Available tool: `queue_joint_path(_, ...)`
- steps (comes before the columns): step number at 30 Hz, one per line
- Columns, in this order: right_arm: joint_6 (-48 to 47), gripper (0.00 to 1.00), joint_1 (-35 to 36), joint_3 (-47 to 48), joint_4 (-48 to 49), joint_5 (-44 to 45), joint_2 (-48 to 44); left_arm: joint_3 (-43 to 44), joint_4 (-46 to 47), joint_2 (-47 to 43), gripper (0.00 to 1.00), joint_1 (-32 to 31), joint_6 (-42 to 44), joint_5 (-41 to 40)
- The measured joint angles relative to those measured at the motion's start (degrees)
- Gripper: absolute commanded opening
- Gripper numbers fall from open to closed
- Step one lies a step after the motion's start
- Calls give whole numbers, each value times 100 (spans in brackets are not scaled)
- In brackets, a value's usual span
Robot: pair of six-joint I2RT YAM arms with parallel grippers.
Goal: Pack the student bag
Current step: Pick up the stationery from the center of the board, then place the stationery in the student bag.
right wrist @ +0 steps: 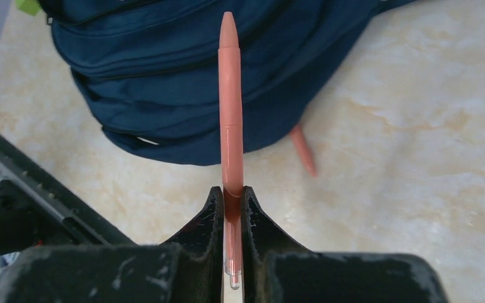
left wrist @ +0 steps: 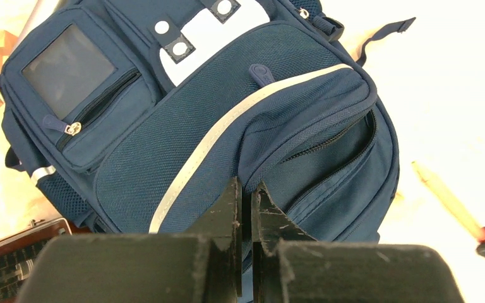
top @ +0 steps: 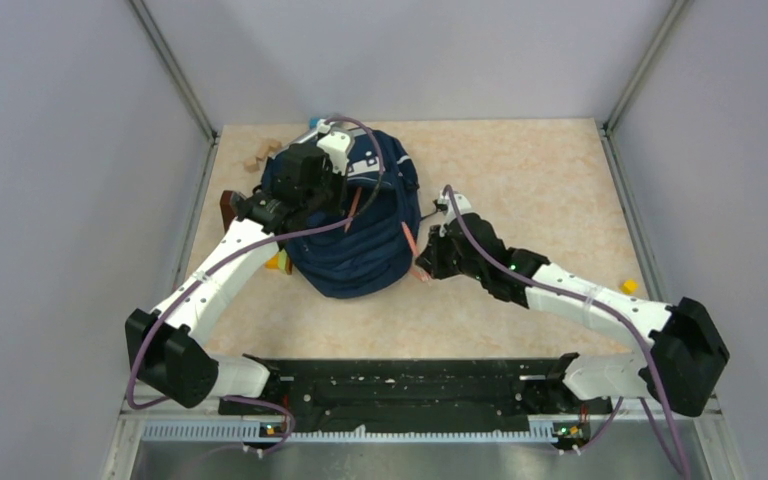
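Observation:
The student bag [top: 365, 240] is a navy backpack with grey stripes, lying at the table's left centre. It fills the left wrist view [left wrist: 183, 126], where its white patch [left wrist: 211, 31] shows near the top. My left gripper [top: 343, 198] is over the bag's top. Its jaws [left wrist: 246, 187] are shut, pinching a fold of navy fabric at the edge of an unzipped pocket [left wrist: 335, 151]. My right gripper [top: 427, 252] is at the bag's right side, shut on a salmon pen [right wrist: 230, 95] that points at the bag [right wrist: 158, 76]. The same pen shows in the top view [top: 410, 238].
A second salmon pen [right wrist: 304, 150] lies on the table by the bag's edge. A brown case [top: 228, 208] and a yellow item [top: 278, 263] sit left of the bag. Wooden blocks [top: 260, 155] lie at the back left. A small yellow object [top: 628, 286] lies at the right.

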Motion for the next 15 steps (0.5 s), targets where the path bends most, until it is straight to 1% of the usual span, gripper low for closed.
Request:
queue_joint_path(5, 330, 0, 269, 81, 667, -275, 518, 0, 2, 0, 0, 2, -31, 144)
queue_joint_path(10, 887, 0, 319, 122, 1554, -111, 863, 0, 4, 0, 0, 2, -37, 170)
queue_joint_path(15, 1659, 0, 264, 608, 2105, -11, 1582, 0, 4, 0, 0, 2, -37, 205)
